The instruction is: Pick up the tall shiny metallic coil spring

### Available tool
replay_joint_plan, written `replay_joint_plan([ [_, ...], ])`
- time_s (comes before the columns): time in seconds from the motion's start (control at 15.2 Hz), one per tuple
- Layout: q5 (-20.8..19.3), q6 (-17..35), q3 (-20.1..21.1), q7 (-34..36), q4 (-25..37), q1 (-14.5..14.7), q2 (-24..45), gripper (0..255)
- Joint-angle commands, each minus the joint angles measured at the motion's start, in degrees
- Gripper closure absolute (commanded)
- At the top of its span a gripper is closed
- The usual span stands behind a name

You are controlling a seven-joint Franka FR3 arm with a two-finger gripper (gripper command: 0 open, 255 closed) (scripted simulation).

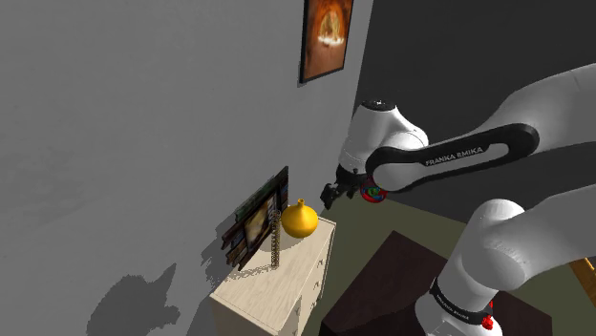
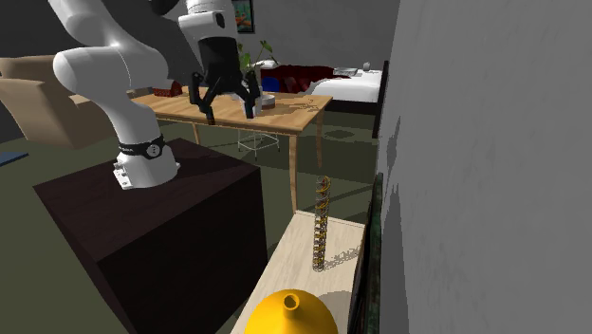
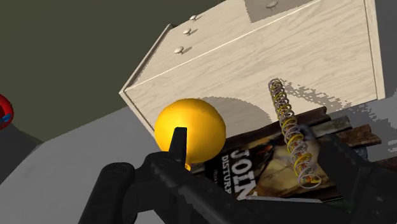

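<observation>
Jaws: wide apart, empty, in the air well apart from the spring.
Spring [image 2: 321, 223]: upright on dresser [image 2: 294, 249], near yellow vase [image 2: 289, 318].

My shoulder cam sits behind the stand [image 1: 382, 282], looking down and left at the pale dresser [image 1: 296, 258] against the grey wall, mid-range. Second exterior cam is low at the dresser's vase end, facing along its top toward the arm [image 2: 104, 57]. Wrist cam looks down on it, close. All three share the dresser top, yellow vase [image 3: 191, 127] and coil spring [image 3: 292, 133].
</observation>
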Motion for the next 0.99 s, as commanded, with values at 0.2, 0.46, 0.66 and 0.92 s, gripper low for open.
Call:
replay_joint_plan([
  [0.2, -4.43, 16.21, 9.34, 12.51, -1.49, -4.92, 11.02, 0],
  [0.46, -18.41, 26.97, 22.89, 29.67, 0.97, -18.50, 21.83, 0],
  [0.66, -44.85, 29.42, 40.87, 54.64, 6.57, -39.28, 31.41, 0],
  [0.92, -79.84, 16.23, 41.08, 85.09, 17.23, -39.19, 51.28, 0],
])
